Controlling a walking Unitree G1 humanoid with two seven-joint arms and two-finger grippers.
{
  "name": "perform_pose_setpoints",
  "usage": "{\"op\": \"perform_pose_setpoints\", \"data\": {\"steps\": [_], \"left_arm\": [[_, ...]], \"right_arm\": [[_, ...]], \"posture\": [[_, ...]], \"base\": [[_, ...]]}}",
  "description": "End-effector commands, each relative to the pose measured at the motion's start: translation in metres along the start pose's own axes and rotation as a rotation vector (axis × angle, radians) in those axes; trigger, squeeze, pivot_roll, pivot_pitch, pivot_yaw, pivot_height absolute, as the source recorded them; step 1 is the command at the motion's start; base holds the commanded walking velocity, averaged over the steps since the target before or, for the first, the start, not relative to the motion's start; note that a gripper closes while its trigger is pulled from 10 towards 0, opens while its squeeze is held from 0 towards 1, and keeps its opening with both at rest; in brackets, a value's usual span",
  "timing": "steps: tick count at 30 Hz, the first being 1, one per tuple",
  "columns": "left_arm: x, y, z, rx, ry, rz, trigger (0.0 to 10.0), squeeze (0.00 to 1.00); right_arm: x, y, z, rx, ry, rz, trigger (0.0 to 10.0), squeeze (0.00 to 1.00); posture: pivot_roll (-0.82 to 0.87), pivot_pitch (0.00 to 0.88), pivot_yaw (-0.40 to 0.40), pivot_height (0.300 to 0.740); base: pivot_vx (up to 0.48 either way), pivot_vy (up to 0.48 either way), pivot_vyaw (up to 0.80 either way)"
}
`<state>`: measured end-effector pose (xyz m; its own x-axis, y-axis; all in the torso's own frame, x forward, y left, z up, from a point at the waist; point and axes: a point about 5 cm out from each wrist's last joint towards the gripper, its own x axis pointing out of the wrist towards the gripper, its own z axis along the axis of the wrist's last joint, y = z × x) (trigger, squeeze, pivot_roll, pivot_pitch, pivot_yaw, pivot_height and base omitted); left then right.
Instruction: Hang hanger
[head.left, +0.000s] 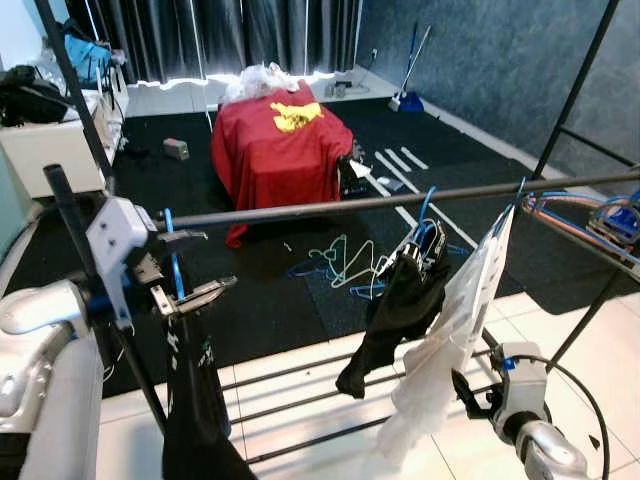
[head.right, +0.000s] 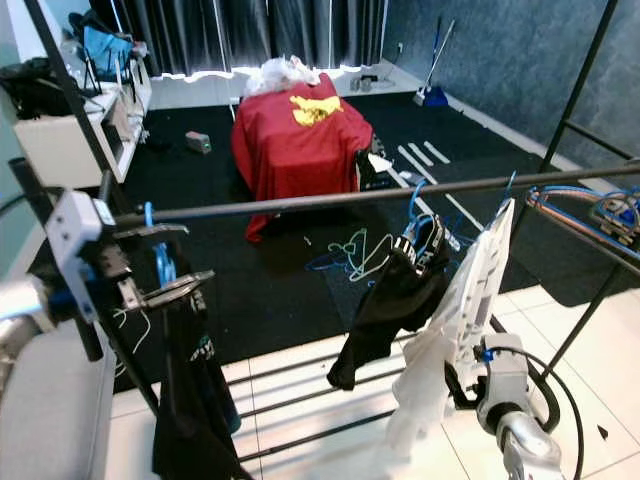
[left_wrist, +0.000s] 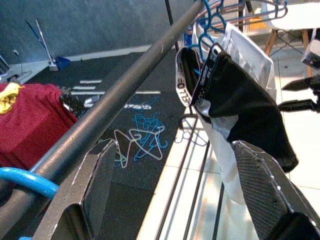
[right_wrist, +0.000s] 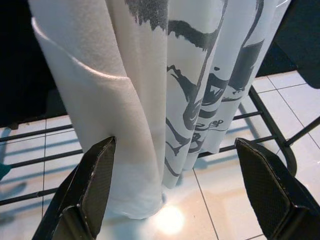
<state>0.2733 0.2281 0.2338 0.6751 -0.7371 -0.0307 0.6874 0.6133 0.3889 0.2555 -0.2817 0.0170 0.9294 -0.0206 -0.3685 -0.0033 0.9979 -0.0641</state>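
Left pincer (head.left: 190, 270) gapes beside the rail (head.left: 400, 200), blue hanger (head.left: 172, 262) hooked; right pincer (right_wrist: 175, 190) spread before white shirt (right_wrist: 165, 75).

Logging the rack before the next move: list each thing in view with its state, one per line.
blue hanger: hooked on the rail, carrying a black garment.
left gripper: open, at that hanger.
right gripper: open, low beside the white shirt.
white shirt: hanging.
black shorts: hanging.
spare hangers: lying on the floor.
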Motion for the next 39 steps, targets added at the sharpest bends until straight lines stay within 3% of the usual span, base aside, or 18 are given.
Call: {"op": "perform_pose_setpoints", "data": {"steps": [1, 5, 14, 17, 21, 23, 31, 33, 34, 35, 36, 37, 39], "left_arm": [[-0.009, 0.006, -0.006, 0.019, 0.13, 0.027, 10.0, 0.0], [-0.007, 0.003, -0.016, -0.046, 0.24, 0.068, 10.0, 0.0], [0.012, -0.022, -0.022, -0.165, 0.3, 0.043, 10.0, 0.0], [0.015, -0.023, -0.019, -0.177, 0.295, 0.054, 10.0, 0.0], [0.018, -0.012, -0.01, -0.189, 0.292, 0.154, 10.0, 0.0], [0.012, -0.004, -0.004, -0.195, 0.334, 0.203, 10.0, 0.0], [-0.003, 0.0, -0.002, -0.225, 0.418, 0.253, 10.0, 0.0], [-0.012, 0.0, -0.003, -0.228, 0.462, 0.276, 10.0, 0.0], [-0.023, -0.001, -0.005, -0.232, 0.521, 0.3, 10.0, 0.0], [-0.023, -0.001, -0.005, -0.232, 0.521, 0.3, 10.0, 0.0], [-0.036, -0.001, -0.008, -0.237, 0.568, 0.327, 10.0, 0.0], [-0.036, -0.001, -0.008, -0.237, 0.568, 0.327, 10.0, 0.0], [-0.051, 0.001, -0.009, -0.245, 0.606, 0.383, 10.0, 0.0]], "right_arm": [[-0.002, -0.005, 0.0, -0.002, 0.0, -0.011, 10.0, 0.0], [-0.002, -0.006, 0.001, -0.004, -0.003, -0.013, 10.0, 0.0], [-0.001, -0.006, 0.003, -0.009, -0.006, -0.012, 10.0, 0.0], [-0.001, -0.006, 0.002, -0.009, -0.006, -0.013, 10.0, 0.0], [-0.001, -0.006, 0.002, -0.009, -0.005, -0.012, 10.0, 0.0], [-0.001, -0.006, 0.002, -0.01, -0.003, -0.009, 10.0, 0.0], [-0.001, -0.006, 0.002, -0.012, -0.002, -0.007, 10.0, 0.0], [-0.001, -0.006, 0.002, -0.014, -0.001, -0.006, 10.0, 0.0], [-0.001, -0.006, 0.002, -0.015, 0.001, -0.005, 10.0, 0.0], [-0.001, -0.006, 0.002, -0.015, 0.001, -0.005, 10.0, 0.0], [-0.001, -0.007, 0.003, -0.018, 0.004, -0.003, 10.0, 0.0], [-0.001, -0.007, 0.003, -0.018, 0.004, -0.003, 10.0, 0.0], [-0.001, -0.008, 0.003, -0.022, 0.008, -0.002, 10.0, 0.0]], "posture": [[0.13, 0.0, -0.032, 0.74], [0.14, 0.0, -0.034, 0.74], [0.14, 0.0, -0.034, 0.74], [0.14, 0.0, -0.034, 0.74], [0.14, 0.0, -0.034, 0.74], [0.15, 0.0, -0.038, 0.74], [0.15, 0.0, -0.038, 0.74], [0.16, 0.0, -0.04, 0.74], [0.16, 0.0, -0.044, 0.74], [0.16, 0.0, -0.044, 0.74], [0.18, 0.0, -0.053, 0.74], [0.18, 0.0, -0.053, 0.74], [0.19, 0.0, -0.062, 0.74]], "base": [[0.0, 0.0, 0.0], [0.0, 0.0, 0.0], [0.0, 0.0, 0.0], [0.0, 0.0, 0.0], [0.0, 0.0, 0.0], [0.0, 0.0, 0.0], [0.0, 0.0, 0.0], [0.0, 0.0, 0.0], [0.0, 0.0, 0.0], [0.0, 0.0, 0.0], [0.0, 0.0, 0.0], [0.0, 0.0, 0.0], [0.0, 0.0, 0.0]]}}
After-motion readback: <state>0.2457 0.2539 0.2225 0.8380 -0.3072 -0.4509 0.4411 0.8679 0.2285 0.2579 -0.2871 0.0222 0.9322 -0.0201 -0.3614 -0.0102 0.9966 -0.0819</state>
